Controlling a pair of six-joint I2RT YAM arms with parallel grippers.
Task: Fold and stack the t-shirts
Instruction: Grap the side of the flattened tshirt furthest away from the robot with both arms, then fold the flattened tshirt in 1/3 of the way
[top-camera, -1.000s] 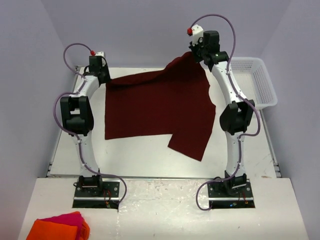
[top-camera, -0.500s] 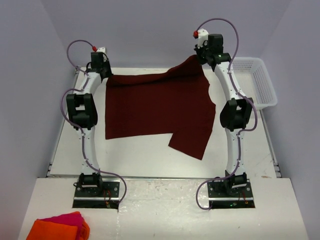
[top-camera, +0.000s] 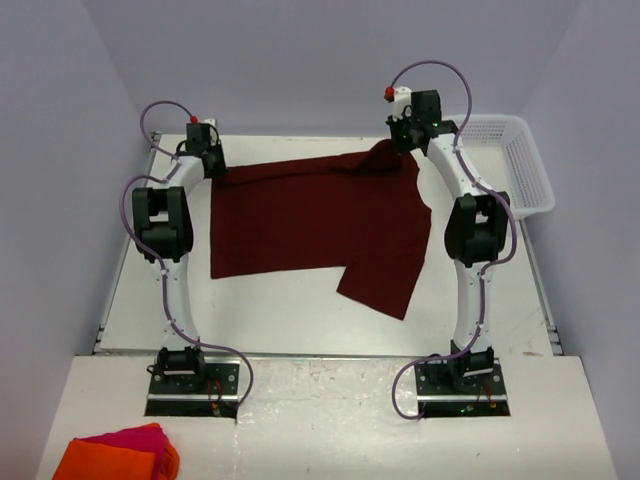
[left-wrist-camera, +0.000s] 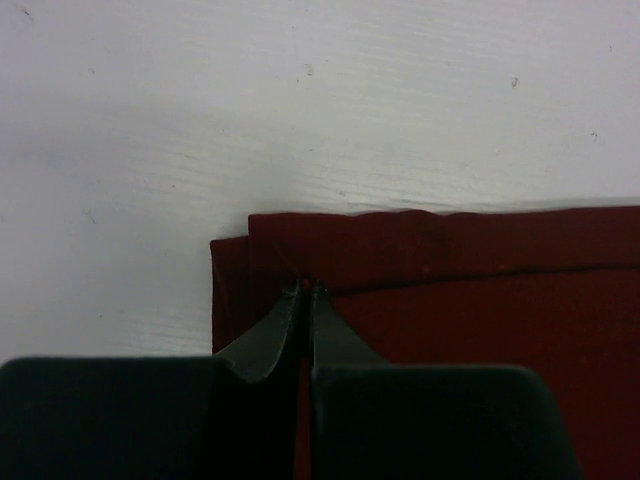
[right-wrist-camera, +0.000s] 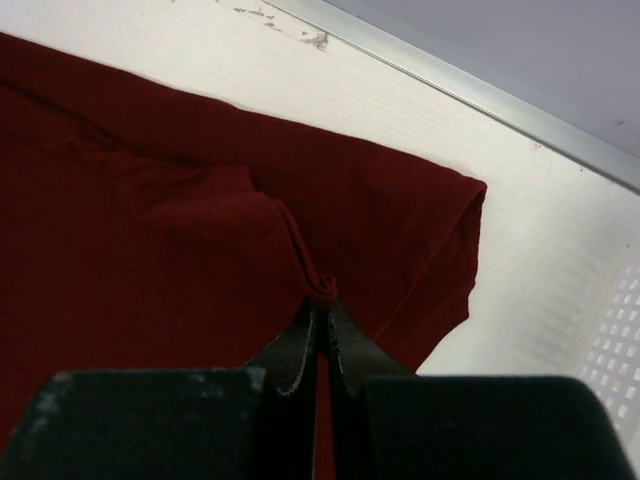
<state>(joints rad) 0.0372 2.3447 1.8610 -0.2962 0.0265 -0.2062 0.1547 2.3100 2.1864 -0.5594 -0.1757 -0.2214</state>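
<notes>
- The maroon t-shirt (top-camera: 318, 215) lies spread on the bench (top-camera: 280, 320) in the middle of the overhead frame. Its far edge runs across the upper part between the two arms, and one flap juts down toward the lower centre-right.
- The left gripper (left-wrist-camera: 307, 290) is at the shirt's upper-left corner. Its jaws are pressed together on the hem, with only a thin lip of doubled cloth between the tips.
- The right gripper (right-wrist-camera: 322, 297) is at the upper-right corner. Its jaws are clamped narrow on a small puckered knot of fabric, with the sleeve (right-wrist-camera: 430, 230) lying loose just to the right.
- The likeliest failure is a slip on the left, because that bite is shallow. Any pull against the drag of cloth on the bench could draw the hem out.
- The right-hand hold is bunched and not on a clean edge, so a fold carried from here may land with a crease or a crooked line.
- If the two arms travel unevenly, the far edge will skew and the jutting flap will make the fold lopsided.
- The loose sleeve lies near the white basket (top-camera: 520, 170) at the right of the frame and could trail toward it.
</notes>
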